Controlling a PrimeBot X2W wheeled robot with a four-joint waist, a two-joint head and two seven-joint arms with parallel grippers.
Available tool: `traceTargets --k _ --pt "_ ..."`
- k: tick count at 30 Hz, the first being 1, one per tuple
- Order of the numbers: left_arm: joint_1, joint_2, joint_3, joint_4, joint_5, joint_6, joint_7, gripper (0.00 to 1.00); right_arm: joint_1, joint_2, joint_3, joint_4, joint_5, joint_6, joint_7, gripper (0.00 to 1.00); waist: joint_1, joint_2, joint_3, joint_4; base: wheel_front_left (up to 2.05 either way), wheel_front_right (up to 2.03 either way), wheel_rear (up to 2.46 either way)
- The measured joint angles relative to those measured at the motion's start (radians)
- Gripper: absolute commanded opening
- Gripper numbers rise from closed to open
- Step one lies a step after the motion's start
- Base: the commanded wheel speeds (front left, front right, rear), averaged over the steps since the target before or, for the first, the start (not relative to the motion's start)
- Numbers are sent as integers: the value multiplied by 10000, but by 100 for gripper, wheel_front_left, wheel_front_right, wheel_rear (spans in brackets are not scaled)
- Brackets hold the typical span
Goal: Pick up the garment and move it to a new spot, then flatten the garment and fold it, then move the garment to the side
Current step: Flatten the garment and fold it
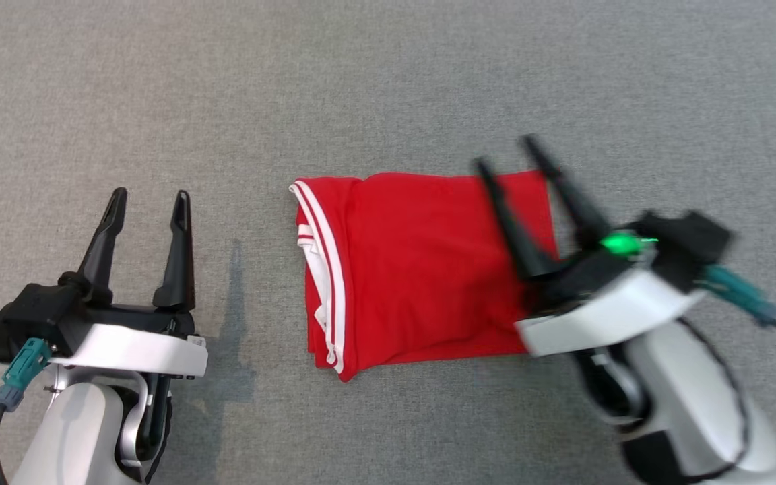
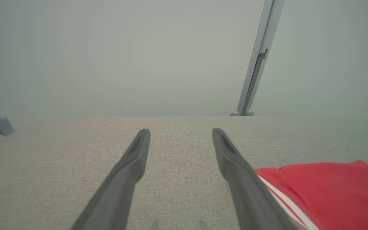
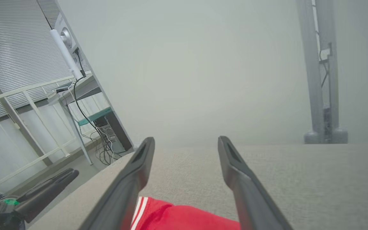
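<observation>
Lying beneath right tool [image 1: 504,151]: garment [image 1: 415,269]

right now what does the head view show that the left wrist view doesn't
Head view, not left wrist view: the whole folded red garment with white side stripes, lying flat, and the right tool, open and blurred, over the garment's right edge.
Left wrist view, not head view: a pale metal post standing at the far edge of the grey woven surface, with a hazy grey backdrop behind it.
Both: the left tool, open and empty, that same surface, and the garment's striped left edge off to that tool's right.
</observation>
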State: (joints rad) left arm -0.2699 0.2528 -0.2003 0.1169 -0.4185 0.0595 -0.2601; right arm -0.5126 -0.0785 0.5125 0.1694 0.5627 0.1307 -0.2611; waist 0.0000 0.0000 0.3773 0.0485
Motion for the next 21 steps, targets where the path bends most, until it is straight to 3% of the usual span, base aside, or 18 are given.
traceTargets --k 4,12,21 --pt "182 23 173 -132 73 169 0 100 862 -585 -1770 -945 -1093 0 -6 100 0 0 -176 -145 0 0 0" --pt "681 161 470 -556 167 537 4 100 2657 -1116 -4477 -2079 -2708 0 779 100 0 0 -627 -371 0 0 0" --pt "1490 272 422 -1081 213 838 295 100 4121 -851 -5246 -2211 -3085 0 1383 100 0 0 -1370 -429 0 0 0"
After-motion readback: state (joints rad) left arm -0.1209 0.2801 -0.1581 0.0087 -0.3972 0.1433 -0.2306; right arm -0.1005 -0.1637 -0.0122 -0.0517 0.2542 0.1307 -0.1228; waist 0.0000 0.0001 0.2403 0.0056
